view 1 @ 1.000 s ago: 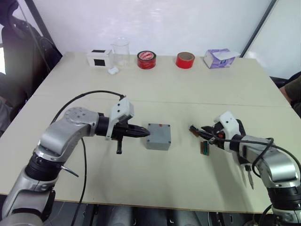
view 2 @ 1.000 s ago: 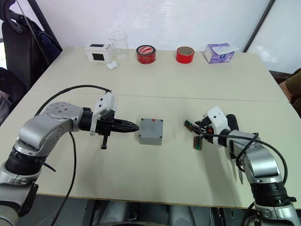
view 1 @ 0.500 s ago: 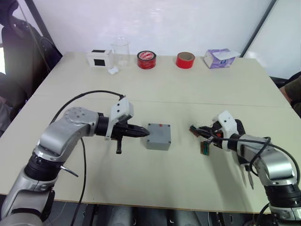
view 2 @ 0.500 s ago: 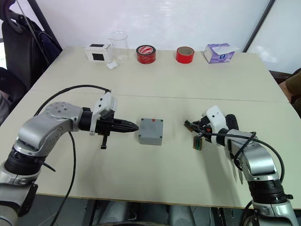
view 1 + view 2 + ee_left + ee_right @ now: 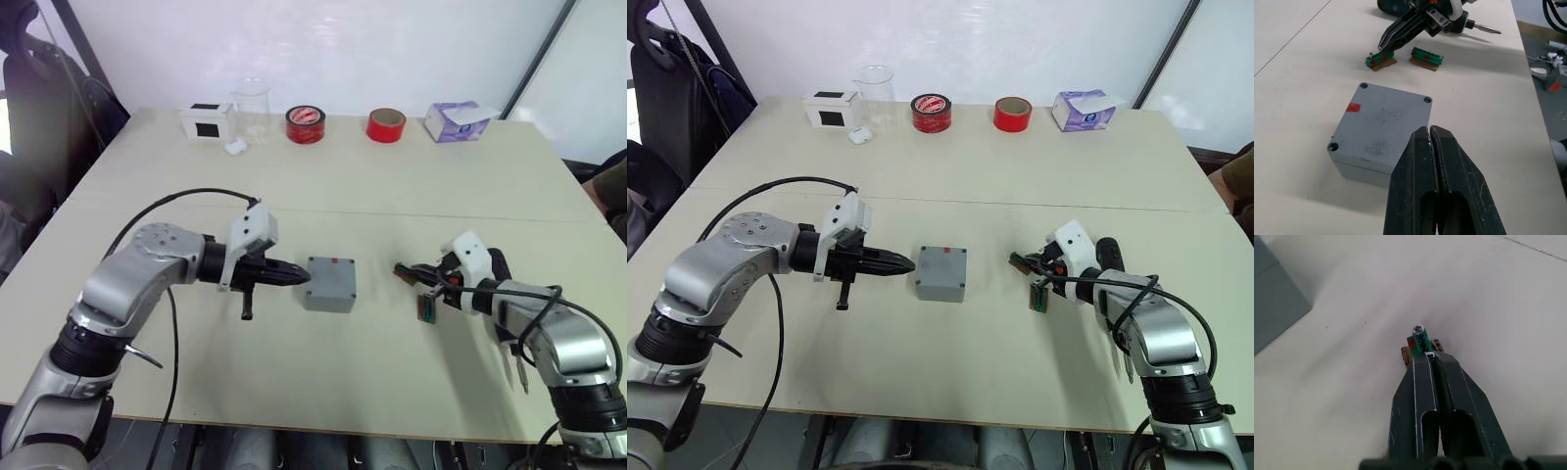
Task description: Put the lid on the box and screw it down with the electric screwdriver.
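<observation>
The grey box (image 5: 327, 301) stands mid-table with the lid (image 5: 1383, 120) sitting on it. The lid has a red mark near one edge and screw holes at its corners. My left gripper (image 5: 305, 278) is shut and empty, its tips just left of the box a little above lid height. My right gripper (image 5: 405, 270) is shut to the right of the box, its tips against a small green piece (image 5: 1420, 341); whether it pinches the piece I cannot tell. The electric screwdriver (image 5: 516, 370) lies on the table beside my right forearm, with its metal bit (image 5: 1484, 29) showing in the left wrist view.
A second green piece (image 5: 428, 307) lies near the right gripper. Along the table's far edge stand a white box with a black panel (image 5: 207, 120), a glass beaker (image 5: 251, 106), two red tape rolls (image 5: 306, 124) (image 5: 386, 125) and a tissue pack (image 5: 457, 121).
My right gripper has eased slightly to the left, staying by the green piece. The left gripper and the box have not moved.
</observation>
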